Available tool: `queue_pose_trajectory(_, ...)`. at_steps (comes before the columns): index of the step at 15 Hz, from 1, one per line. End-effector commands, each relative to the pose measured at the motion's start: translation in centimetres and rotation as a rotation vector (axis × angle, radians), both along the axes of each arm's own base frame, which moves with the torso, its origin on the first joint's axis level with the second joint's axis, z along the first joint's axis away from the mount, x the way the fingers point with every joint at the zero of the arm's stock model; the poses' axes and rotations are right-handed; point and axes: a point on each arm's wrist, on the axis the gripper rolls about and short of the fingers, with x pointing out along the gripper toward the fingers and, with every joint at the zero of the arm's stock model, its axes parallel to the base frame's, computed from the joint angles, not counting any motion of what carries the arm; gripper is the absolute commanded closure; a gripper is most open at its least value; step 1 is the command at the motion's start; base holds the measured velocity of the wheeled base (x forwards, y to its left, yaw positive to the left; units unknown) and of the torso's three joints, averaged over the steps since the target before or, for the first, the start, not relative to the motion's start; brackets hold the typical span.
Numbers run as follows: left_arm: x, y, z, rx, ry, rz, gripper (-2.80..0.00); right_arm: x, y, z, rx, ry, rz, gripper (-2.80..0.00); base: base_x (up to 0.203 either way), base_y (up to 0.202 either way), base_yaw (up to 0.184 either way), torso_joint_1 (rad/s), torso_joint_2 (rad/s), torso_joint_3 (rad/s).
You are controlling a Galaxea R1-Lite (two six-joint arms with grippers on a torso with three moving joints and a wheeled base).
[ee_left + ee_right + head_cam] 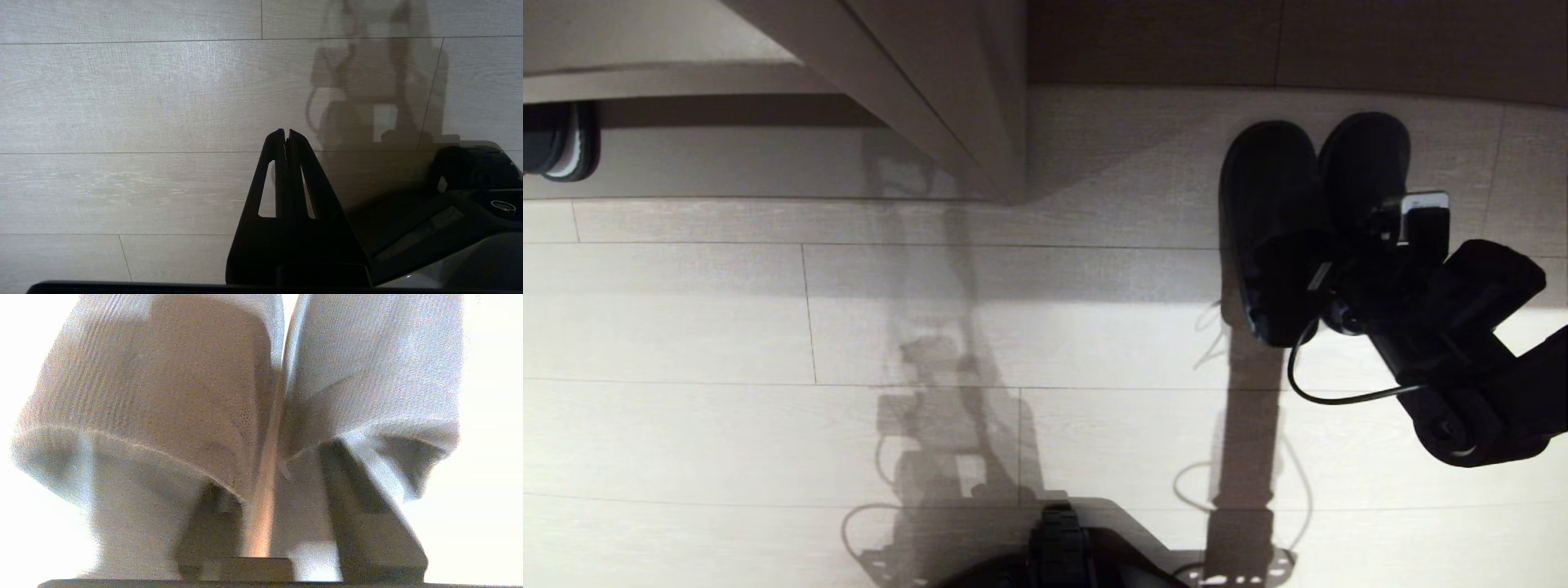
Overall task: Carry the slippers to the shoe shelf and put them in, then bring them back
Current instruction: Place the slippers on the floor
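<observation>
Two slippers (1311, 220) lie side by side, touching, on the pale floor at right, before the dark wall base. Right gripper (1347, 261) is down at their heel openings; in its wrist view one finger (367, 506) sits inside each slipper, apart, straddling the two touching inner walls. Judgement: either squeeze both walls evenly, or withdraw straight back without dragging fabric. Left gripper (286, 136) hangs parked, fingers together.

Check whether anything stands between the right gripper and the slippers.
Nothing visible does. The right gripper is already at the slippers, one finger in each heel opening astride their touching inner walls. Left gripper hangs parked over bare floor.
</observation>
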Motion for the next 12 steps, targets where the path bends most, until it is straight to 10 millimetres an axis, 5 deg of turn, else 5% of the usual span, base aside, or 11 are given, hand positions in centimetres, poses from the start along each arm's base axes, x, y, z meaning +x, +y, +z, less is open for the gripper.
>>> queue_pose_trajectory(1, 0.0, 0.0, 0.0, -0.001, -0.002, 0.0, 0.0, 0.1, 0.0, -1.8, -0.003, 0.055, -0.003, -2.8, 0.0, 0.0, 0.0, 0.0, 0.0, 0.0)
queue_pose_trajectory(3, 0.0, 0.0, 0.0, -0.004, -0.002, 0.0, 0.0, -0.2, -0.1, -3.5, -0.004, 0.121, -0.005, -2.8, 0.0, 0.0, 0.0, 0.0, 0.0, 0.0)
queue_pose_trajectory(8, 0.0, 0.0, 0.0, -0.006, -0.002, 0.0, 0.0, -2.0, -0.1, -1.3, -0.005, 0.071, -0.003, -2.8, 0.0, 0.0, 0.0, 0.0, 0.0, 0.0)
queue_pose_trajectory(12, 0.0, 0.0, 0.0, -0.006, -0.002, 0.0, 0.0, -5.4, -0.1, -0.5, -0.016, 0.085, 0.003, -2.8, 0.0, 0.0, 0.0, 0.0, 0.0, 0.0)
